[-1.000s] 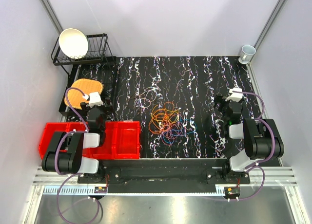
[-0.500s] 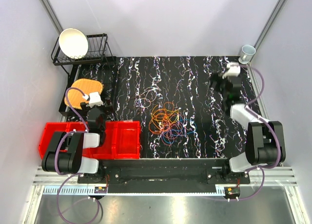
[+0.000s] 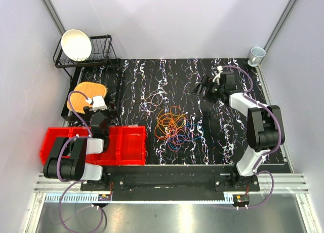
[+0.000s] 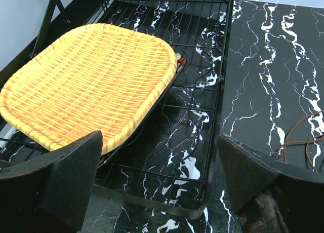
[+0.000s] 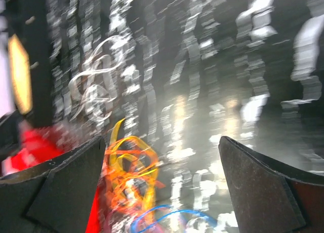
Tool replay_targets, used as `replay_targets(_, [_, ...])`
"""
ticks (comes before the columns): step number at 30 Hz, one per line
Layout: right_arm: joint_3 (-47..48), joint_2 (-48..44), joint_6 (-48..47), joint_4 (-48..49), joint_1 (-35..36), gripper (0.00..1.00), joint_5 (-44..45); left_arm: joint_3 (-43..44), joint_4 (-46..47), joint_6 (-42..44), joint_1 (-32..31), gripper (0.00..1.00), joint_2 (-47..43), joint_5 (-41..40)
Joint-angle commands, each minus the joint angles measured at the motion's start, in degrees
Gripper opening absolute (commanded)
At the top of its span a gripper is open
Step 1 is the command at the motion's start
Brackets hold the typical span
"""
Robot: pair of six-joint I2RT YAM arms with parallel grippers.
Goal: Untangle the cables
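Cables point(image 3: 174, 125) look light, floppy, probably snaggy; pinch an outer orange loop at 10 o'clock. Left pincer point(image 4: 158, 159), right pincer point(image 3: 200, 87): both wide, empty.

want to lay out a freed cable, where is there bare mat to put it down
Bare mat lies between the cable tangle and the right arm, and in the far strip just right of the dish rack. Crowded: the centre, the pale loop beside it, and the left, with red bins and woven tray.
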Motion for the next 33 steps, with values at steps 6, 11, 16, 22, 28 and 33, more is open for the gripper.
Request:
replay_targets(6, [-2.95,-3.32,1.37,-0.63,4.81,1.00,-6.41,0.03,4.83,-0.35,0.10,0.99,0.05,0.93])
replay_targets(11, [-2.07,-0.87,1.19,-0.54,7.18,1.00,-8.35,-1.36,5.88,-0.80,-0.60,0.99,-1.35,-3.81])
replay_targets(16, [-1.29,-0.69,0.58,-1.68,10.43,1.00,-6.77,-4.09,11.95,1.15,-3.77,0.99,-1.79,-6.02])
replay_targets(22, [-0.58,-0.51,-1.09,-4.22,11.40,1.00,-4.75,-1.65,0.85,4.66,-8.06,0.99,-12.40,-12.78])
replay_targets(28, [1.35,-0.51,-1.10,-5.63,11.58,1.00,-3.69,9.25,-35.25,-5.93,-11.33,0.99,-29.28,-13.59])
replay_targets(33, [1.79,-0.51,-0.66,-6.07,11.58,1.00,-1.85,10.85,-37.90,-22.64,-11.24,0.99,-37.03,8.19])
